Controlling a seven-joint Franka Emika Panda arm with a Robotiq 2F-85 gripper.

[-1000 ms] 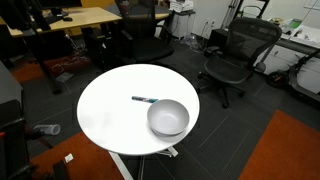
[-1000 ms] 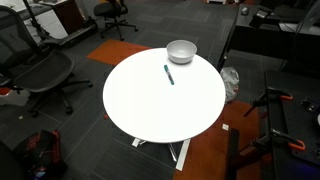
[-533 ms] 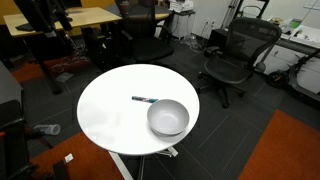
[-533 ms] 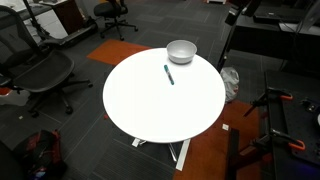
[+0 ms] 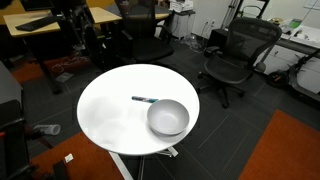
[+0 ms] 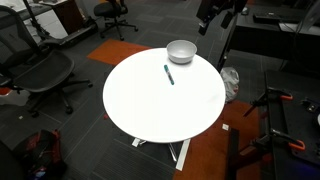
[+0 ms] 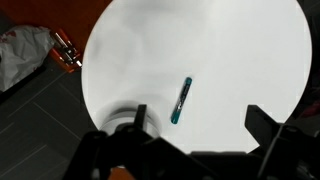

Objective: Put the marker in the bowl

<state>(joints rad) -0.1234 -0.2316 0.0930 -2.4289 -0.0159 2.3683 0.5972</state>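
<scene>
Approach step: fingers [image 7: 262, 122] wide and empty above thin dark-and-teal marker [image 7: 181, 100]; next, descend and grasp, then carry to round grey metal bowl [image 5: 168, 118].

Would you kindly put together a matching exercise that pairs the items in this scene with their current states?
Things:
1. thin dark marker with teal section
2. round grey metallic bowl
3. round white table
4. black robot gripper

States:
a. empty
b. in the air, fingers apart
c. lying flat beside the bowl
d. carries marker and bowl

Pairs: 1-c, 2-a, 3-d, 4-b
</scene>
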